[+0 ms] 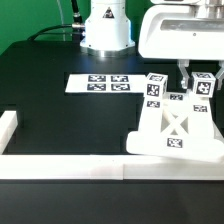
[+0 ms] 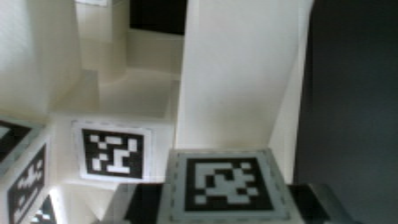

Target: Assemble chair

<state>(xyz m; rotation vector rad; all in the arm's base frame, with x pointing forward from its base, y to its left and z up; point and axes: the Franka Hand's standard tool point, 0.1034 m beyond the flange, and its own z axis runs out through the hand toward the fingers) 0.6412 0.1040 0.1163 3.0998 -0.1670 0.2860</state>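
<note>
1. A black surface (image 1: 60,115) is seen in the exterior view, with a long white rail (image 1: 60,166) along its near edge.
2. The marker board (image 1: 100,83) is laid flat near the far edge of the surface, close to the white robot base (image 1: 106,28).
3. The chair (image 1: 176,125) is found at the near corner on the exterior view's right, touching the white rail.
4. A cross-braced frame (image 1: 176,127) is seen on the side of the chair that faces the camera, and it is leaned back a little.
5. Square black-and-white tags are shown on the chair's parts, with one low on the frame and more on the blocks up top.
6. The gripper (image 1: 197,82) is held over the far top part of the chair, under the big white wrist.
7. The fingers (image 1: 183,76) are set apart, with a tagged white upright part (image 1: 201,88) of the chair seen between them.
8. That part is squeezed between the fingers.
9. In the wrist view, tall white chair walls (image 2: 222,80) are seen very close, with several tags (image 2: 111,152) low down.
10. The wrist view is blurry, so little more can be told.
</note>
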